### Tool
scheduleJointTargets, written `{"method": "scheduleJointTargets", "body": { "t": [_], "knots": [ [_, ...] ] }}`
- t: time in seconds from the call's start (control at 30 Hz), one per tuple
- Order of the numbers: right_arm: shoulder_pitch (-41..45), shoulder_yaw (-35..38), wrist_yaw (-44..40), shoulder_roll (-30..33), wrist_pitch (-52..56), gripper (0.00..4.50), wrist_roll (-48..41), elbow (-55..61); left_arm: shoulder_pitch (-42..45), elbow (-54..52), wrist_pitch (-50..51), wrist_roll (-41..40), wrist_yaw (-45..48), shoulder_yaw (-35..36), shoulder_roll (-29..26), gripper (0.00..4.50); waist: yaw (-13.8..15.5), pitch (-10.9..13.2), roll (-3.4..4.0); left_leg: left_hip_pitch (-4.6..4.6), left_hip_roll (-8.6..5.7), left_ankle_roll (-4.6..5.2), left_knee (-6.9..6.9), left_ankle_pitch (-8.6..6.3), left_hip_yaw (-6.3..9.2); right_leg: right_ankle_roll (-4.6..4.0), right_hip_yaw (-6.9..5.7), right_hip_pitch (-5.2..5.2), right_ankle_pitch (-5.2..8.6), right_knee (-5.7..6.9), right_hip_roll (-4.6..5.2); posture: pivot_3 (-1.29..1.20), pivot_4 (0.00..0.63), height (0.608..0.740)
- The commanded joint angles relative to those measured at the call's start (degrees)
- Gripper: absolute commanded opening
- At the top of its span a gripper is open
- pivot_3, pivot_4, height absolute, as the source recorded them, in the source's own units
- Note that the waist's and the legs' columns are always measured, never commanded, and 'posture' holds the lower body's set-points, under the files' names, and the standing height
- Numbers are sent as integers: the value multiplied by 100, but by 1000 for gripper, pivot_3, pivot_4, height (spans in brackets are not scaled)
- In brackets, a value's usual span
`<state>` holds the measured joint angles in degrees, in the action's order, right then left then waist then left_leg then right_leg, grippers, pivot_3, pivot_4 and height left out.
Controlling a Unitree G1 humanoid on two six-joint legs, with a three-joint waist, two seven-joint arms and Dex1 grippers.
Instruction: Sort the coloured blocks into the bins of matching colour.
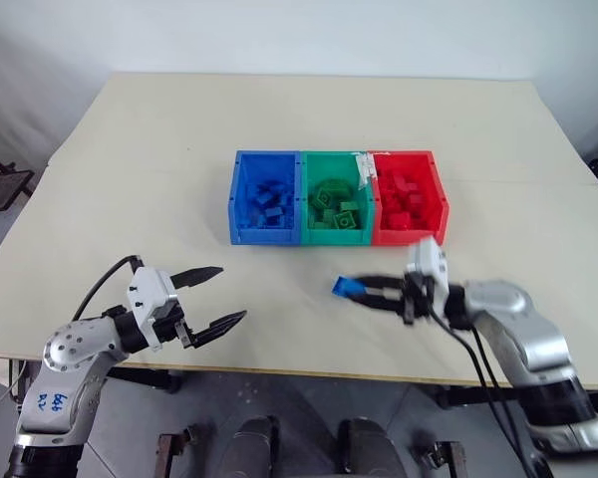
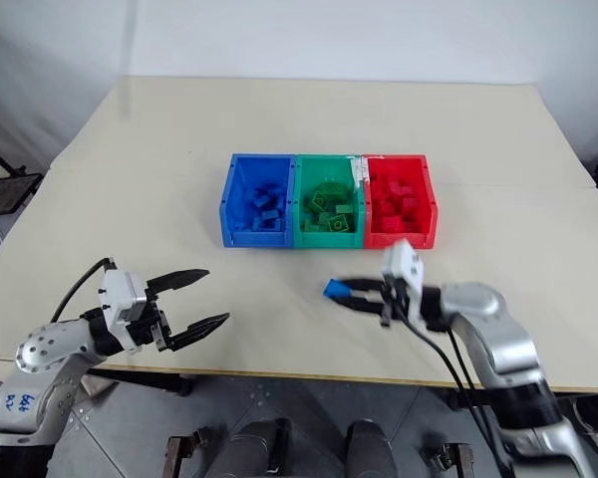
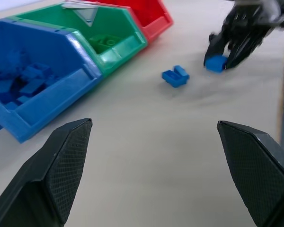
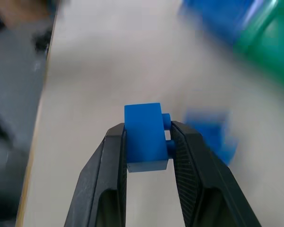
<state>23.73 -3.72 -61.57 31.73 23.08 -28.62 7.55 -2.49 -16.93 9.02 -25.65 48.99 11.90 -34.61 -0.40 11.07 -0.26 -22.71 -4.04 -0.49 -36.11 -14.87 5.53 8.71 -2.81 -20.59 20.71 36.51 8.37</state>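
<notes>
i have the right gripper (image 1: 354, 289) closed on a blue block (image 4: 144, 137), its jaws pinching the brick from both sides with the studs turned toward one finger. it hangs over the worktop (image 1: 159, 129) in front of the bins, roughly below the seam between the green bin (image 1: 333, 196) and the red bin (image 1: 409, 196), and points across toward my left side. the blue bin (image 1: 265, 196) sits at the left end of the joined row, so the held block is near it but off to the right of it and well short of its front wall.

a second blue block (image 3: 175, 76) lies loose on the worktop just beside the held one, on the bin side of it in the left wrist view, apart from the fingers; from the head camera the gripper covers it.

all three bins already hold blocks of their own colour. a pale tag or strip (image 1: 362, 166) sticks up at the wall between green and red.

my left gripper (image 1: 222, 296) hovers near the worktop's front edge, left of the bins, jaws spread wide and holding nothing. bare worktop lies between it and the right gripper. nothing stands between the held block and the blue bin's open top except the bin's own front wall.
</notes>
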Motion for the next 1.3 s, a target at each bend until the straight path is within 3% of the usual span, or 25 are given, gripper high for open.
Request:
{"method": "scheduleJointTargets", "body": {
  "t": [0.03, 0.17, 0.33, 0.43, 0.47, 0.53, 0.73, 0.97, 1.1, 1.3],
  "knots": [
    [607, -126, 444, -363, 484, 936, -114, 134, -345, -294, -110, 19, -345, 395, 82, 4500, 22, 0, -1, 0, 5, -3, 2, -2, 3, -1, 0, -1, 0, -2, -5, 0, 150, 740],
    [2152, -696, 1943, -1555, 674, 936, 921, -825, -926, -513, -218, 67, -711, 724, 268, 4500, -26, 1, 0, -8, -6, -3, 2, -3, 11, -2, 4, -10, 1, 0, 0, 0, 150, 740],
    [2989, -751, 3203, -2370, 399, 936, 1784, -2055, -998, -689, -226, 83, -924, 719, 368, 4500, 21, -4, -9, -35, -7, -14, 2, 4, 18, -16, 14, -71, 6, 61, 0, 0, 150, 740],
    [3179, -683, 3396, -2565, 196, 936, 1926, -2479, -999, -740, -228, 94, -980, 668, 383, 4500, 21, -4, -9, -46, -21, -11, 2, 5, 18, -18, 18, -81, 4, 69, 9, 0, 150, 740],
    [3198, -664, 3362, -2578, 183, 1682, 1924, -2544, -990, -752, -230, 96, -998, 652, 383, 4500, 8, -4, -9, -47, -23, -9, 2, 5, 14, -18, 21, -83, 4, 71, 10, 0, 150, 740],
    [3215, -636, 3318, -2589, 149, 2264, 1926, -2623, -979, -764, -233, 97, -1023, 633, 379, 4500, -26, -4, -9, -49, -21, -9, 4, 5, 11, -18, 22, -88, 4, 87, 9, 0, 150, 740],
    [2716, -279, 2358, -2007, 65, 4413, 1372, -1806, -728, -748, -56, -140, -888, 583, 276, 4500, -112, -4, -9, -49, -15, -11, 7, 6, 11, -20, 20, -89, 5, 95, 3, 0, 150, 740],
    [701, 594, 359, -306, -353, 4467, 328, -101, 45, -369, 53, 7, -394, 33, -53, 4500, 17, -4, -9, -52, -20, -1, 4, 0, 3, -18, 18, -77, 5, 81, 6, 0, 150, 740],
    [-465, 1114, -375, 668, -1526, 4467, 587, -449, 603, -48, 168, -9, -130, -205, -194, 4500, 38, -4, -9, -51, -15, 0, 0, 1, -14, -16, 17, -73, 4, 47, 4, 0, 150, 740],
    [-1449, 2018, -883, 1147, -2483, 4467, 392, -1394, 1105, 322, 136, 53, 256, -499, -239, 4500, 2, -3, -11, -37, -5, -1, 1, 2, -44, -16, 17, -68, 4, 45, 0, 0, 150, 740]
  ]
}}
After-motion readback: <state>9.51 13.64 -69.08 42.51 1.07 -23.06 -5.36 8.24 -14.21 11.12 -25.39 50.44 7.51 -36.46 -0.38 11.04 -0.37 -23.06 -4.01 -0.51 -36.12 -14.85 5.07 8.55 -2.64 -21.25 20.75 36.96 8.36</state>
